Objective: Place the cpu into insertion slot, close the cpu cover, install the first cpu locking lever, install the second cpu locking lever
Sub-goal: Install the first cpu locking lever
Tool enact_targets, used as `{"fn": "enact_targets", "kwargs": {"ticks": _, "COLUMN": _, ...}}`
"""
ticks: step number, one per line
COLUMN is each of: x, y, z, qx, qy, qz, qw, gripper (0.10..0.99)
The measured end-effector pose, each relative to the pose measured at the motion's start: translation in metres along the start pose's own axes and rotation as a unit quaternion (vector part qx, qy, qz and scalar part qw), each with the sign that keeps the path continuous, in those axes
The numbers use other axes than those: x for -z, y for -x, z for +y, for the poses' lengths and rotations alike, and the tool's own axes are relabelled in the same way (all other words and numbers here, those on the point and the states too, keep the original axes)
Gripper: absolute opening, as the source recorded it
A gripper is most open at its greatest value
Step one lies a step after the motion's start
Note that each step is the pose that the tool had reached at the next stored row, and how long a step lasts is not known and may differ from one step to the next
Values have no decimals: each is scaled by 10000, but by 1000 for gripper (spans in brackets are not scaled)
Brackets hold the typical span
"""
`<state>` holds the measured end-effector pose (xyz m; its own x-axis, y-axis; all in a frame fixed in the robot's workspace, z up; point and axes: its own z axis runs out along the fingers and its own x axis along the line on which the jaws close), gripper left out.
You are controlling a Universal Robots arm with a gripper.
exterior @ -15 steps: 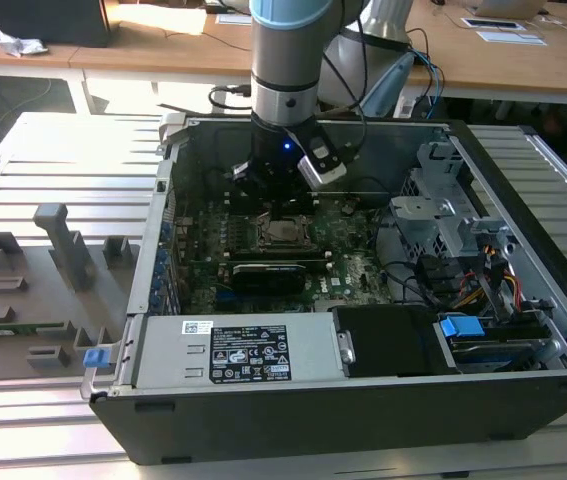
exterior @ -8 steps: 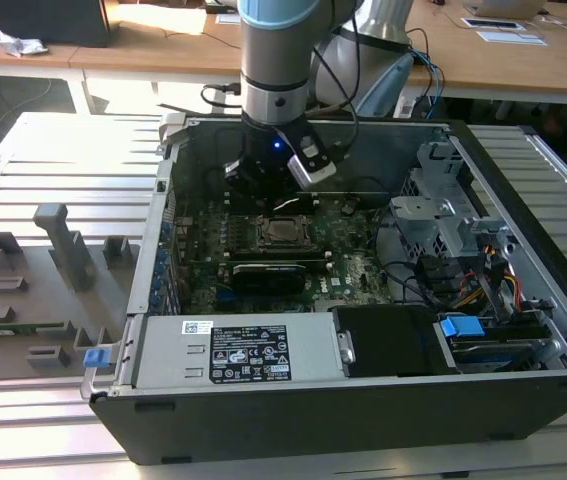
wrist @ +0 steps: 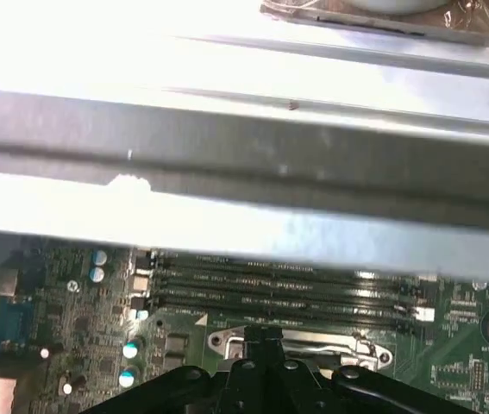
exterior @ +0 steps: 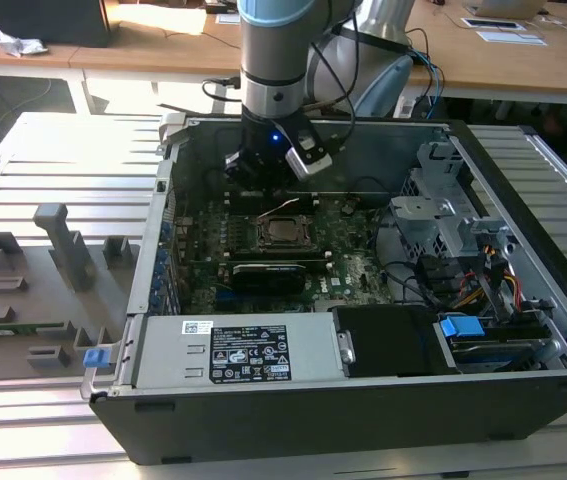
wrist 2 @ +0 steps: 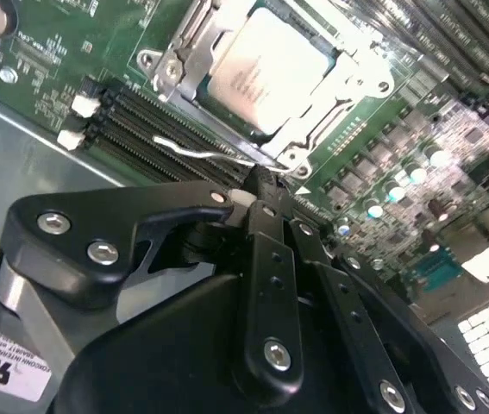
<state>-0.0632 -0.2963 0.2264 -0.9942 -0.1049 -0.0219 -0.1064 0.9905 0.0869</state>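
The cpu [wrist 2: 270,65], silvery-topped, lies in the insertion slot [exterior: 262,238] on the green motherboard. The cpu cover [wrist 2: 354,88] lies flat around it as a dark metal frame. A thin wire locking lever [wrist 2: 194,150] stands raised off the board at the socket's edge, also visible in the exterior view as the pale lever [exterior: 281,207]. My gripper [wrist 2: 261,177] is shut, its black fingertips meeting right at the inner end of that lever; whether they pinch it I cannot tell. In the first wrist view the gripper [wrist: 266,343] hangs just over the socket frame [wrist: 360,349].
Long black memory slots [wrist 2: 153,121] run beside the socket. The grey case wall [wrist: 244,172] rises close behind the gripper. A black card [exterior: 275,272] sits in front of the socket, the power supply [exterior: 233,350] nearer still, and drive cages with cables [exterior: 463,260] on the exterior view's right.
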Motion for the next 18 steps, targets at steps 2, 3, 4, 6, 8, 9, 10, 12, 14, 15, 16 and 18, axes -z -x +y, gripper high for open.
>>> {"fn": "enact_targets", "kwargs": {"ticks": 2, "x": -9, "y": 2, "z": 5, "qx": 1, "qy": -3, "qz": 0, "qw": 10000, "gripper": 106}}
{"fn": "enact_targets", "kwargs": {"ticks": 3, "x": -15, "y": 10, "z": 9, "qx": 1, "qy": -4, "qz": 0, "qw": 10000, "gripper": 106}}
{"fn": "enact_targets", "kwargs": {"ticks": 4, "x": -20, "y": 17, "z": 12, "qx": 0, "qy": -4, "qz": 0, "qw": 10000, "gripper": 106}}
{"fn": "enact_targets", "kwargs": {"ticks": 6, "x": -31, "y": 38, "z": 20, "qx": 1, "qy": -5, "qz": 0, "qw": 10000, "gripper": 106}}
{"fn": "enact_targets", "kwargs": {"ticks": 8, "x": -38, "y": 56, "z": 23, "qx": 1, "qy": -5, "qz": 1, "qw": 10000, "gripper": 106}}
{"fn": "enact_targets", "kwargs": {"ticks": 9, "x": -45, "y": 74, "z": 26, "qx": 0, "qy": -5, "qz": 1, "qw": 10000, "gripper": 106}}
{"fn": "enact_targets", "kwargs": {"ticks": 10, "x": -50, "y": 86, "z": 27, "qx": 0, "qy": -5, "qz": 1, "qw": 10000, "gripper": 106}}
{"fn": "enact_targets", "kwargs": {"ticks": 12, "x": -57, "y": 107, "z": 28, "qx": 0, "qy": -5, "qz": 1, "qw": 10000, "gripper": 106}}
{"fn": "enact_targets", "kwargs": {"ticks": 14, "x": -67, "y": 141, "z": 27, "qx": 0, "qy": -6, "qz": 2, "qw": 10000, "gripper": 106}}
{"fn": "enact_targets", "kwargs": {"ticks": 15, "x": -70, "y": 152, "z": 27, "qx": 0, "qy": -6, "qz": 2, "qw": 10000, "gripper": 106}}
{"fn": "enact_targets", "kwargs": {"ticks": 16, "x": -74, "y": 170, "z": 27, "qx": 1, "qy": -7, "qz": 3, "qw": 10000, "gripper": 106}}
{"fn": "enact_targets", "kwargs": {"ticks": 18, "x": -85, "y": 212, "z": 28, "qx": -1, "qy": -10, "qz": 5, "qw": 10000, "gripper": 106}}
